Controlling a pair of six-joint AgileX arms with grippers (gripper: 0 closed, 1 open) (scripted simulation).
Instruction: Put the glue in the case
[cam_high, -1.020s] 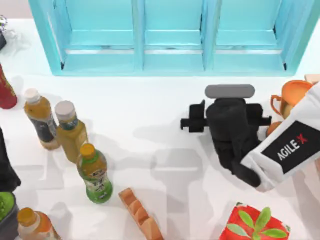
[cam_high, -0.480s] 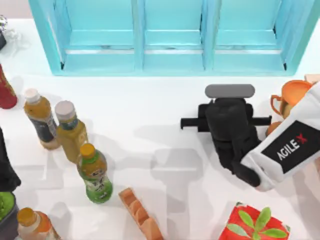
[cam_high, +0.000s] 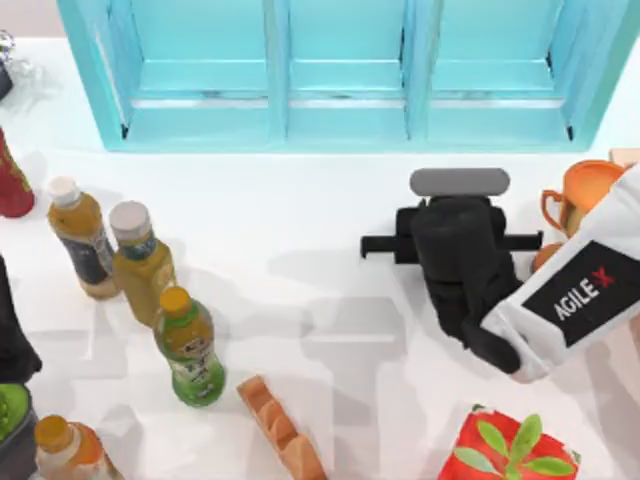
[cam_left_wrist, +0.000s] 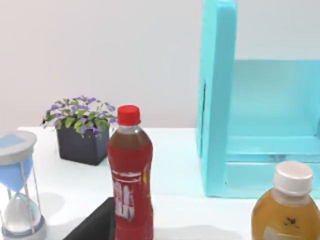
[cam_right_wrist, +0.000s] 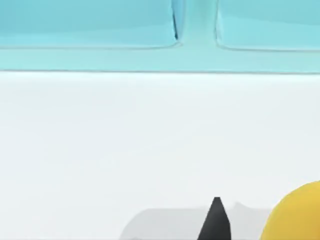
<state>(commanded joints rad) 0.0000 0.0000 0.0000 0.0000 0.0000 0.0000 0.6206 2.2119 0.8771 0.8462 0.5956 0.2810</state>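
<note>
My right arm (cam_high: 575, 290) reaches in from the worktop's right edge. Its end effector (cam_high: 455, 235) hangs low in front of the blue case (cam_high: 345, 125). I cannot tell if it is apart or together. The glue (cam_right_wrist: 300, 215) shows yellow just beside it. Five bottles stand near the left edge, by the parked left arm (cam_high: 10, 330).

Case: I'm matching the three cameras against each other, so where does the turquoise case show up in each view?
Top view: the case spans the table's far edge, with three open compartments.
Left wrist view: its end wall rises beyond the red bottle, with one compartment seen behind it.
Right wrist view: its lower front edge and one divider lie across the far end of the table.
Shared landmark: the white table in front of the case.
</note>
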